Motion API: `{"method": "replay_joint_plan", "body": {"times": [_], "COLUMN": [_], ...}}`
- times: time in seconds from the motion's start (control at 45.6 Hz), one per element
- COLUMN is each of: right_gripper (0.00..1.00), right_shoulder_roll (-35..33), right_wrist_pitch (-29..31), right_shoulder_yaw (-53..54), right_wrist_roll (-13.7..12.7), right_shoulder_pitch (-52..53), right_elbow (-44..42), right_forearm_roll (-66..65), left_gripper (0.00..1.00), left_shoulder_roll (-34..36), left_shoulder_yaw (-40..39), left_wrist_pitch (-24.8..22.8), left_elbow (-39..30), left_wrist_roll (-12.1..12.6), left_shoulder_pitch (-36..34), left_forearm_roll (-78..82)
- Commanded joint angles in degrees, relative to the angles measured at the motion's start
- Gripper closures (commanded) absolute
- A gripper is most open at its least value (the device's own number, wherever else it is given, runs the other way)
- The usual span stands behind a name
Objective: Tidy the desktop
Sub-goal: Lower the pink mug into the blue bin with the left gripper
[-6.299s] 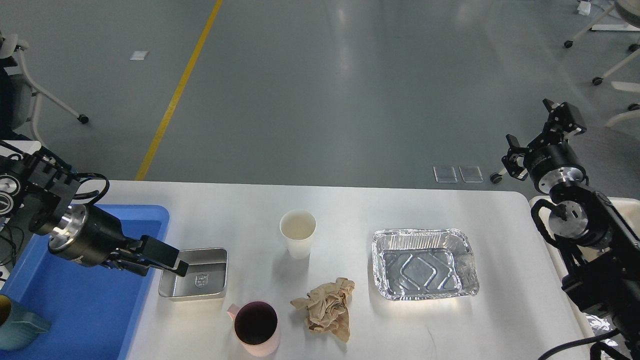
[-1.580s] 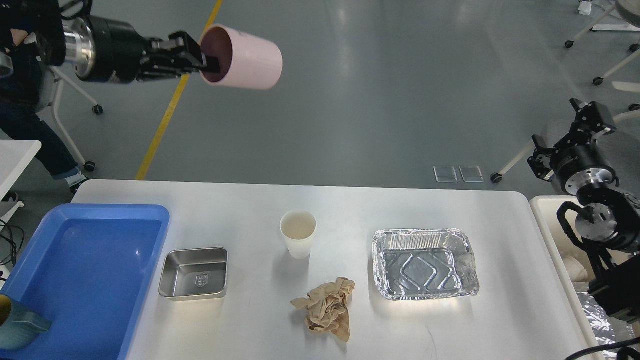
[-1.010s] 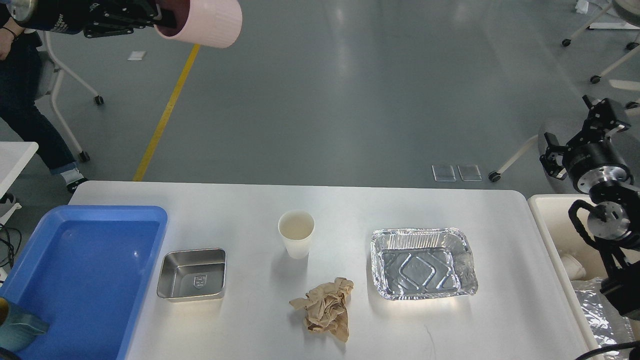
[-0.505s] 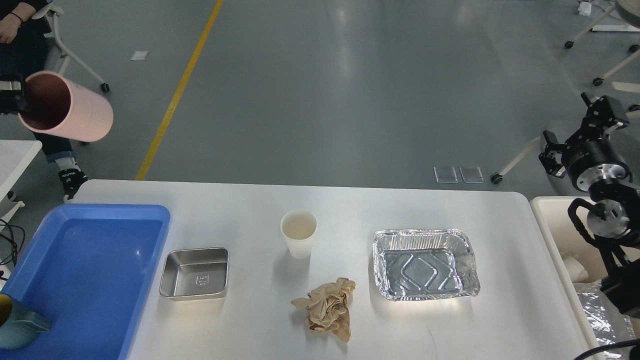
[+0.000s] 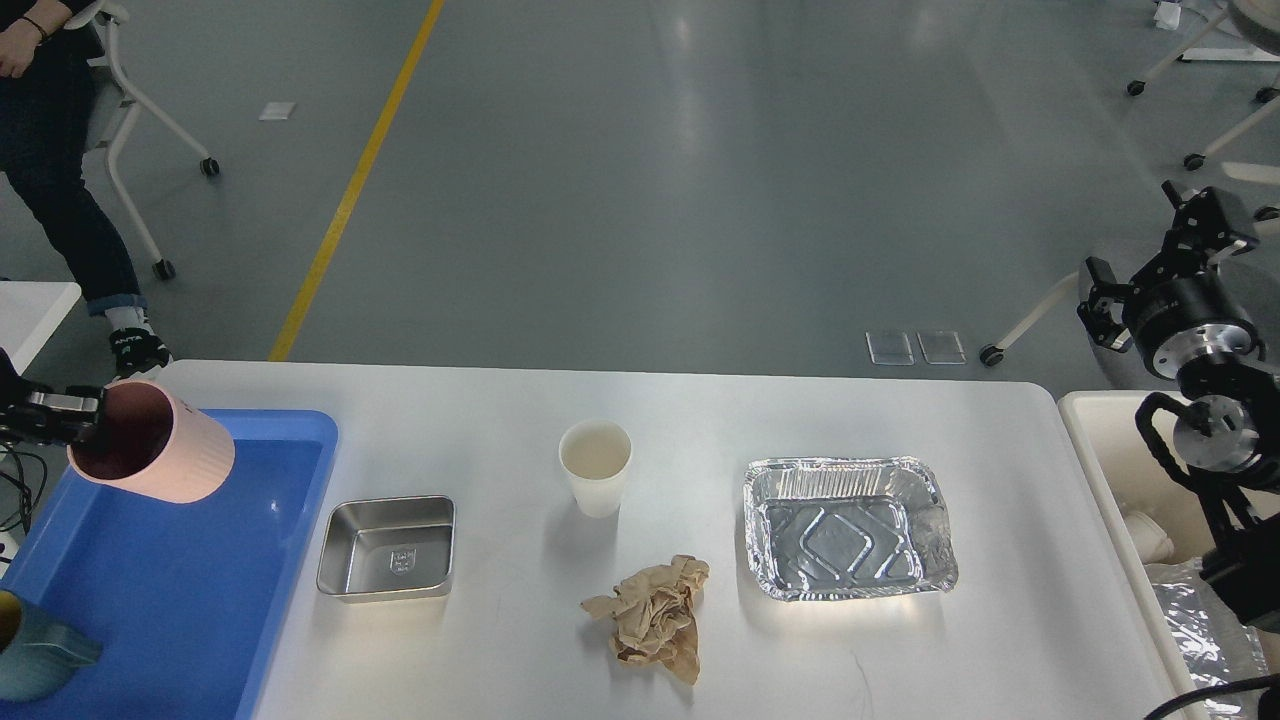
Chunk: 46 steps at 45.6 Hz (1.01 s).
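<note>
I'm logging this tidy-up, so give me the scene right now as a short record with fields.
left claw: holds pink cup tilted over blue tray
right claw: raised beside desktop, fingers hard to tell
on desktop: steel tray, paper cup, crumpled brown paper, foil tray
in blue tray: teal mug

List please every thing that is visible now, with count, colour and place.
desktop: 1, white, fills the lower view
blue tray: 1, blue, left edge of the desktop
pink cup: 1, pink, tilted over the tray, gripped by its rim
teal mug: 1, teal, tray's near-left corner
steel pan: 1, silver, beside the tray
paper cup: 1, white, centre
crumpled paper: 1, brown, near centre
foil tray: 1, silver, right of centre
bin: 1, cream, right edge
left gripper: black, holding the cup
right gripper: black, raised at right
</note>
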Motion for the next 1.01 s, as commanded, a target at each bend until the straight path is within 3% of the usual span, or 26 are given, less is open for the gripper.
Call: {"method": "replay_joint_plan", "body": {"times": [0.0, 0.68, 0.988], "right_gripper": [0.00, 0.00, 0.00], "right_shoulder_roll": [-0.1, 0.1, 0.3], "right_wrist_pitch": [0.0, 0.0, 0.0], "right_shoulder_yaw": [0.0, 0.1, 0.0], "right_wrist_roll": [0.0, 0.1, 0.1], "right_shoulder_pitch": [-0.2, -0.8, -0.7], "right_elbow": [0.0, -0.1, 0.0], "right_forearm_roll": [-0.1, -0.1, -0.1], "left_gripper": [1.00, 1.00, 1.00], "left_shoulder_roll": [-1.3, -5.2, -7.3], "left_shoulder_yaw": [0.1, 0.1, 0.1], "left_wrist_pitch": [0.0, 0.0, 0.0], "left_elbow": [-0.2, 0.3, 1.5], "left_wrist_roll": [0.0, -0.3, -0.3], "left_shoulder_pitch": [3.7, 16.5, 18.5], "left_forearm_roll": [1.6, 8.7, 9.4]}}
